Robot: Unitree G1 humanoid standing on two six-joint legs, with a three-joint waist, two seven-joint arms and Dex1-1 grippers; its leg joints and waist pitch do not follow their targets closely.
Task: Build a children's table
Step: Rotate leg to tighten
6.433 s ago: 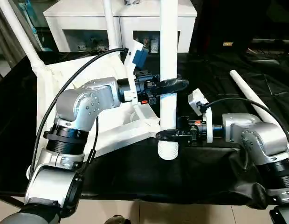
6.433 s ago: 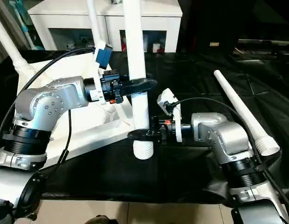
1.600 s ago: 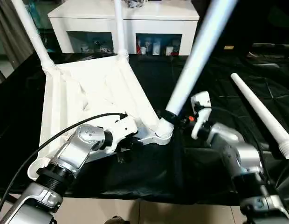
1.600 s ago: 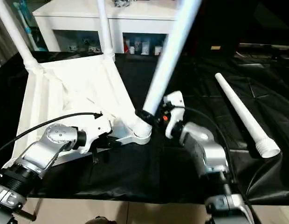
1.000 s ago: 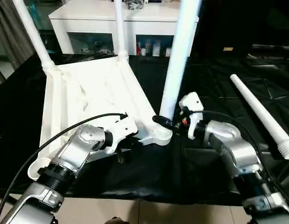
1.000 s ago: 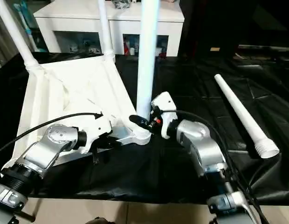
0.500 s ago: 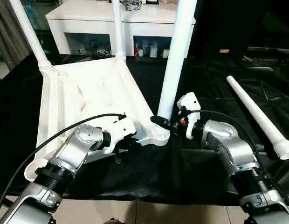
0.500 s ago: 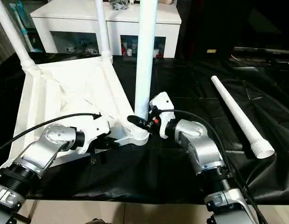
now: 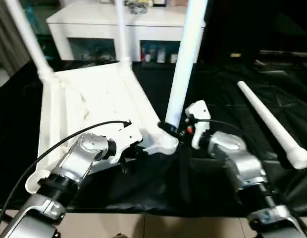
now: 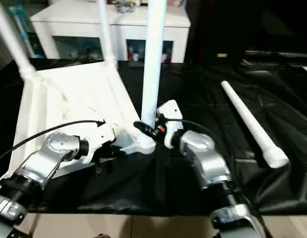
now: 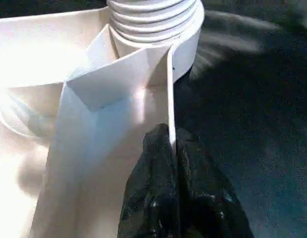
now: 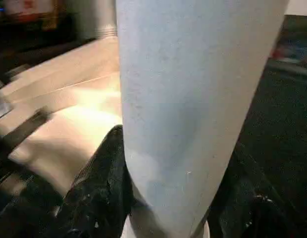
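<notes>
My left pincer [image 11: 172, 144] is pinching the thin smooth rim of the upturned white plastic tabletop [image 9: 89, 106], while my right pincer [image 9: 169, 130] hugs the upright tubular leg [image 9: 185, 59] whose ribbed threads sit in the corner socket [image 11: 185, 37].

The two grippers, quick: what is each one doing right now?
Left gripper: closed, pinching the thin edge wall of the tabletop.
Right gripper: closed around the upright leg, just above its corner socket.

No text, label, brand, number or sign can be read anywhere; the small items behind the glass fronts of the white cabinet [image 9: 128, 29], upper left, are too blurred.
</notes>
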